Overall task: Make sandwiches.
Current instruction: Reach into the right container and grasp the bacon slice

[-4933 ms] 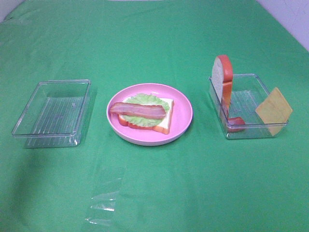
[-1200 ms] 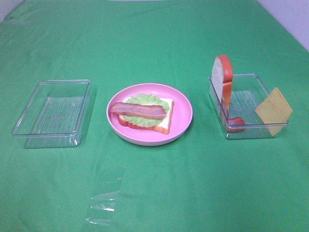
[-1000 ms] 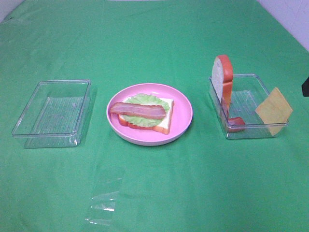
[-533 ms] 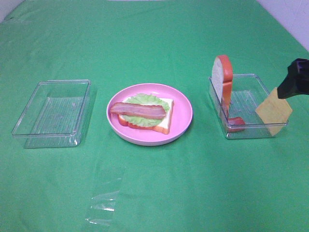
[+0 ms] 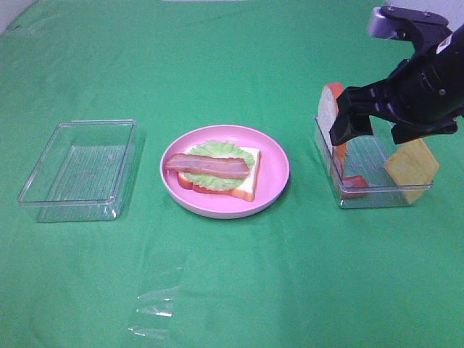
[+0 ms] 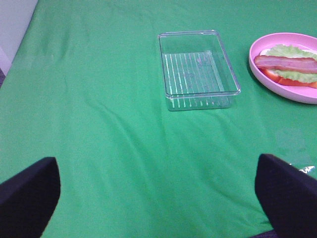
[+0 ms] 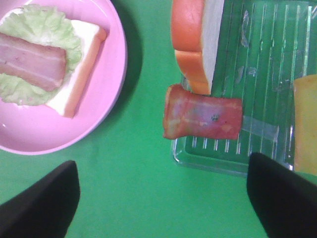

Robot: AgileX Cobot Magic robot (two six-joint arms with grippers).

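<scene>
Sandwich half built on plate, right gripper open over the parts tray

Sandwich (image 5: 217,170) parts sit stacked on the round pink plate (image 5: 274,168) in the middle of the green cloth (image 5: 232,65). At the bottom is a white bread slice (image 5: 246,185) with an orange crust. A lettuce leaf (image 5: 217,150) lies on it, and a bacon strip (image 5: 206,167) lies flat across the leaf, one end reaching past the lettuce.

The other pieces are in the clear right tray (image 5: 377,200), just beside the plate. A second bread slice (image 7: 193,39) stands on edge against the tray wall nearest the plate. A red slice (image 7: 203,118) lies at its foot and touches it, in the tray's front corner, with one end over the rim. A yellow cheese square (image 5: 412,168) leans tilted on the tray's far side, one corner above the rim.

The right gripper (image 5: 373,138) hangs above this tray, jaws spread wide with nothing between them. In the high view its fingers partly hide the upright bread. In its wrist view the red slice lies below, between the two fingers (image 7: 39,203).

The left gripper (image 6: 158,198) is out of the high view. Its wrist view shows the jaws fully apart and gripping nothing, well back from the clear left tray (image 5: 69,204). That tray sits on the plate's other side, apart from it. A crumpled piece of clear plastic film (image 5: 156,312) lies on the cloth near the front edge.
</scene>
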